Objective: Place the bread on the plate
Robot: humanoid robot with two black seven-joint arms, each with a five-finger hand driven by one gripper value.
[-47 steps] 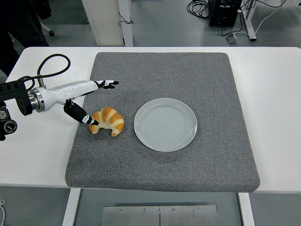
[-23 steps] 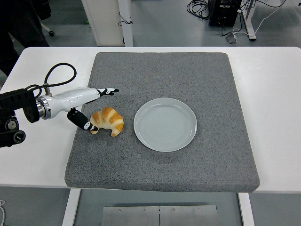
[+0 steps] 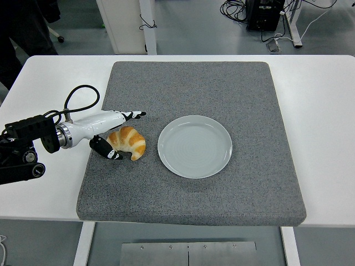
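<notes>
A golden croissant (image 3: 129, 142) lies on the grey mat (image 3: 222, 88), just left of an empty pale plate (image 3: 194, 146). My left hand (image 3: 118, 134) reaches in from the left and brackets the croissant's left end. Its fingers (image 3: 132, 115) stretch out just above the bread and its thumb (image 3: 107, 151) lies against the lower left end. The hand is spread and holds nothing. The right arm is out of view.
The mat covers most of the white table (image 3: 321, 111). A black cable (image 3: 82, 97) loops above my left forearm. Dark clothing of a person (image 3: 25, 22) shows at the top left, behind the table.
My left arm has moved right and down toward the croissant. The fingers now lie closer over the bread and the thumb closer to its left end. The croissant and plate have not moved.
</notes>
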